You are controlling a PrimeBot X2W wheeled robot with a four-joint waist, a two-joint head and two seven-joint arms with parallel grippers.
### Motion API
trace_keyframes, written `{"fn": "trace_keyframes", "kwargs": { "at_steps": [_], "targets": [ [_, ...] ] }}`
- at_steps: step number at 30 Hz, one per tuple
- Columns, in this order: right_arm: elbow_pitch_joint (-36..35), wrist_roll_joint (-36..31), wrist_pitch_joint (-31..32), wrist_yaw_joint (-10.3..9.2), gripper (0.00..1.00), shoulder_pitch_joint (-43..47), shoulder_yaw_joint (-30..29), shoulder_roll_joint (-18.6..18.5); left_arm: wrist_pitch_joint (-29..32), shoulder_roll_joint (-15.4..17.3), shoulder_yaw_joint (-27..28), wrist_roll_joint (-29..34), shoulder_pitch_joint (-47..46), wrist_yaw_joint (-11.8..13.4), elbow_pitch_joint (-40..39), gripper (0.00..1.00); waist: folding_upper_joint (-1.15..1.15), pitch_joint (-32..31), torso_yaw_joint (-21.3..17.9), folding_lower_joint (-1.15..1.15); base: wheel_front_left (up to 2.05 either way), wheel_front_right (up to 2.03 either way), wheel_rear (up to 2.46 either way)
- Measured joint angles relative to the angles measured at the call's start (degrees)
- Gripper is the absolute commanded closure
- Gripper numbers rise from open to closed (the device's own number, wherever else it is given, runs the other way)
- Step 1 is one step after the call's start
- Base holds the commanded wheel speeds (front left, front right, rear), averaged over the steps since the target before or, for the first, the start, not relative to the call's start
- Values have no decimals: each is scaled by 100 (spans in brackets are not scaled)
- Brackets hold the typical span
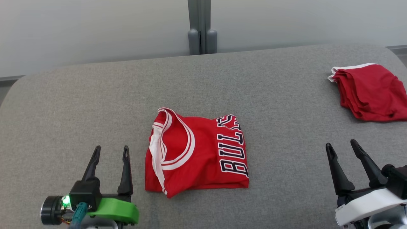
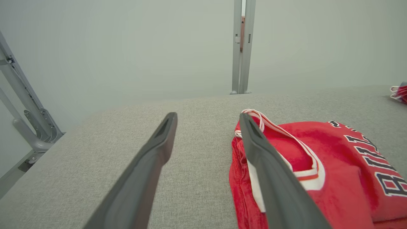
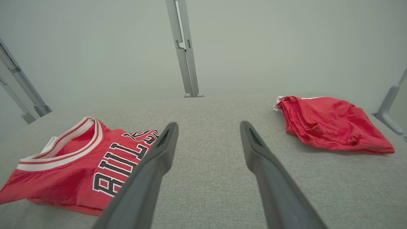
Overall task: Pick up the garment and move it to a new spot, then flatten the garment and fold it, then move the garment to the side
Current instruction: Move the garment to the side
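Grey woven cloth covers the broad padded table (image 1: 79, 105), which runs back to a pale wall. A grey metal post (image 1: 199, 28) rises against that wall at twelve o'clock.

From where the robot's head looks, the red jersey (image 1: 197, 156) lies near the middle of the table, folded into a rough square and resting flat on the cloth. Its white-trimmed neckline curves across the half toward nine o'clock. The black-and-white lettering "BULLS" runs sideways down the edge toward three o'clock.

At about eight o'clock from the jersey sits the left gripper (image 1: 112, 148), on a green mount with a small green light. Its two dark fingers point toward twelve o'clock and stand well apart with nothing between them. The nearer finger is just beside the jersey's nine o'clock edge, with a strip of grey cloth showing between them.

At about four o'clock from the jersey, well apart from it, is the right gripper (image 1: 341, 143) on its white forearm. Its fingers are likewise spread wide and hold nothing, with bare table between them.

Far off at two o'clock, near the table's edge, lies a second red garment (image 1: 372, 92) with a white hem, loosely folded and wrinkled. Neither gripper is touching it.
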Motion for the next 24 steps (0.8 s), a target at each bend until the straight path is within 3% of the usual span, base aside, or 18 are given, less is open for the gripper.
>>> {"fn": "trace_keyframes", "kwargs": {
  "at_steps": [7, 13, 24],
  "targets": [
    [492, 197, -46, 0, 0, -590, 403, -259, -49, -56, -82, 172, -661, -16, -189, 0, 0, 490, 156, 0, 0, 0, 0],
    [1289, 489, -135, 0, 0, -1325, 1223, -522, -111, -247, -187, 263, -1165, -70, -191, 0, 0, 1011, 386, 0, 0, 0, 0],
    [2921, 1281, -250, 0, 0, -2537, 2648, -393, -178, -495, -174, 345, -1472, -155, 68, 0, 0, 1638, 817, 1, 0, 0, 0]
  ]
}}
